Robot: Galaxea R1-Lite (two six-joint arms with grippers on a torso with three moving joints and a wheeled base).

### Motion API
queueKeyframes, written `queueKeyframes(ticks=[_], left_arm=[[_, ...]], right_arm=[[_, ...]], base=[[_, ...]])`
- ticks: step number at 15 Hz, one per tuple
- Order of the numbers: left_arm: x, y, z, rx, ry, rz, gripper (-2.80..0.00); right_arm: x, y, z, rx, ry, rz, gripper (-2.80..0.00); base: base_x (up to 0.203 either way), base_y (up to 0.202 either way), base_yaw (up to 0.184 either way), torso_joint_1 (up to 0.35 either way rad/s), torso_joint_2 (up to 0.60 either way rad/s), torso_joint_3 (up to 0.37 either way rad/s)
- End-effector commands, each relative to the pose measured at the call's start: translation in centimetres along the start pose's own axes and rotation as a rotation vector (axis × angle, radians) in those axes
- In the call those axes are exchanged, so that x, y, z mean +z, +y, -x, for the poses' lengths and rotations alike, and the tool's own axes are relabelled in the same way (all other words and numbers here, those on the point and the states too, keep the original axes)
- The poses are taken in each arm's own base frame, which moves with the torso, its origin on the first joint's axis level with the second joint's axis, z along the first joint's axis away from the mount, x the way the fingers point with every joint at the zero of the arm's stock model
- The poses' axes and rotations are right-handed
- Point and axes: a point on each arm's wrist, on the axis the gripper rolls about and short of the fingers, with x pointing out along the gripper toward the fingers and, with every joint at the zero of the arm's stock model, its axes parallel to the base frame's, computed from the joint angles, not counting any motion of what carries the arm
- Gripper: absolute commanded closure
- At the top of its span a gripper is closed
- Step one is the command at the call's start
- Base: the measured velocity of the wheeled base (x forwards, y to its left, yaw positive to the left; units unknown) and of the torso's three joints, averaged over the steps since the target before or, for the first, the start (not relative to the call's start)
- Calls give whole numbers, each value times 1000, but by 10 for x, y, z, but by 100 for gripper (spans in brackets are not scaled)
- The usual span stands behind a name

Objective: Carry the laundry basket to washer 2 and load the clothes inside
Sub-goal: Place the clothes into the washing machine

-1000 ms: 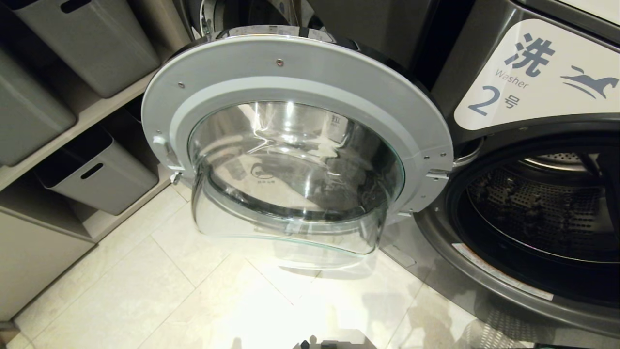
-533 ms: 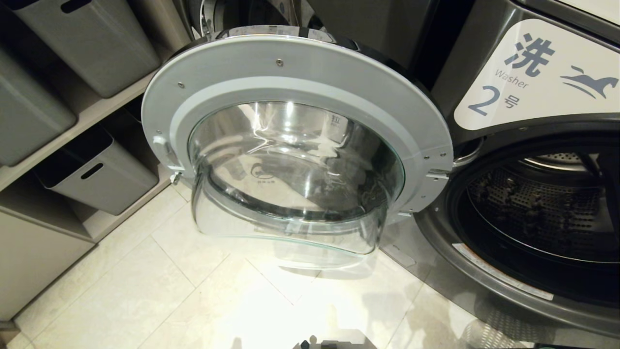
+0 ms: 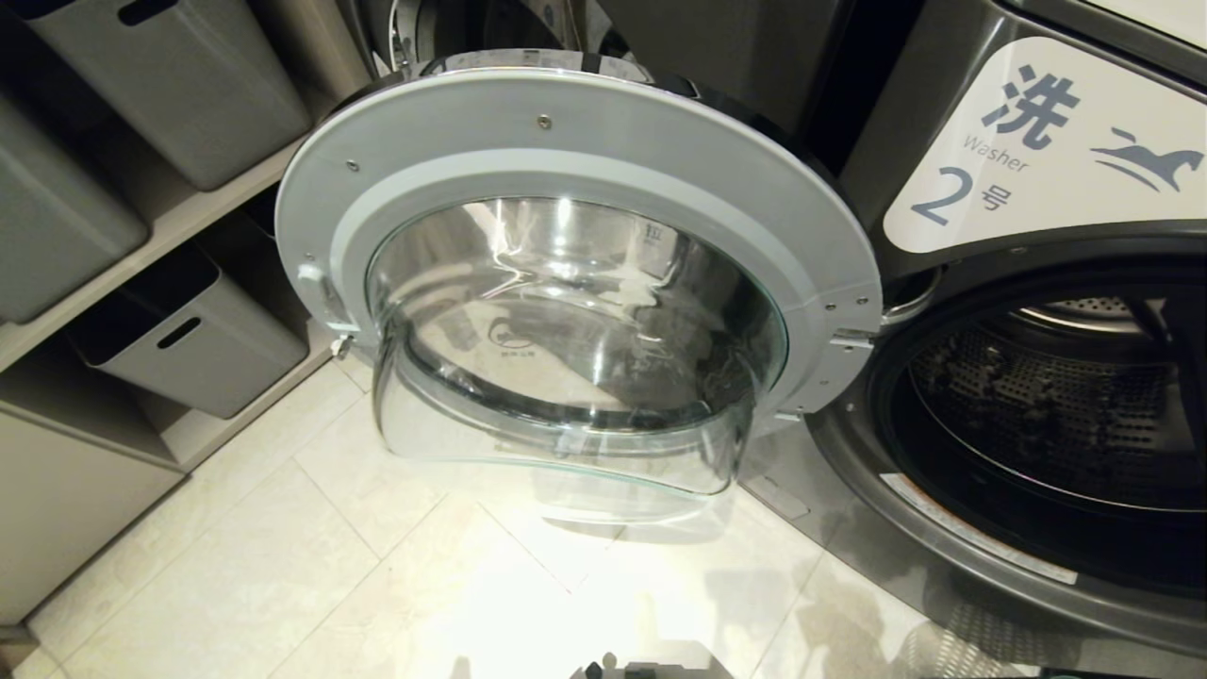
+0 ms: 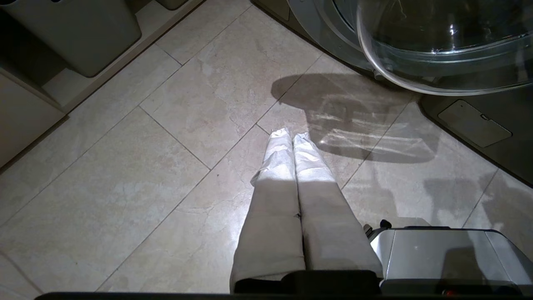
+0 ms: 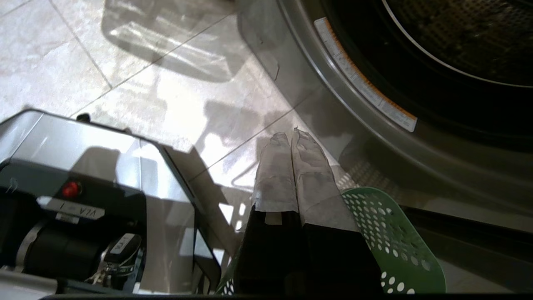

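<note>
**Washer 2 Open, Basket Beside Right Claw**

Nothing is shifting in the head view since the earlier frames: washer 2 is standing with its door swung fully open. Left claw is hanging pressed shut and empty over the floor tiles. Right claw is also pressed shut and empty, hovering above the laundry basket rim near the drum opening. No clothes are showing. Risk: a descending claw is likely to strike the rim and tip the basket.

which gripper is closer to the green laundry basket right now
Right. The right gripper hangs shut directly over the laundry basket, beside washer 2. The left gripper hangs shut over bare floor, no basket in its view.
</note>
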Motion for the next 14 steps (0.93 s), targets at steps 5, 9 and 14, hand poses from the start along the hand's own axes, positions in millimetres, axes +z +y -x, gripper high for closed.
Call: queueKeyframes(ticks=[5, 9, 14], left_arm=[[0, 0, 0, 0, 1, -2, 0], [0, 0, 0, 0, 1, -4, 0], [0, 0, 0, 0, 3, -2, 0]], right_arm=[[-10, 3, 10, -54, -128, -69, 0], [-9, 3, 11, -54, -128, -72, 0], [-10, 3, 10, -55, -127, -72, 0]], base=[[0, 0, 0, 0, 0, 0], [0, 0, 0, 0, 0, 0], [0, 0, 0, 2, 1, 137]])
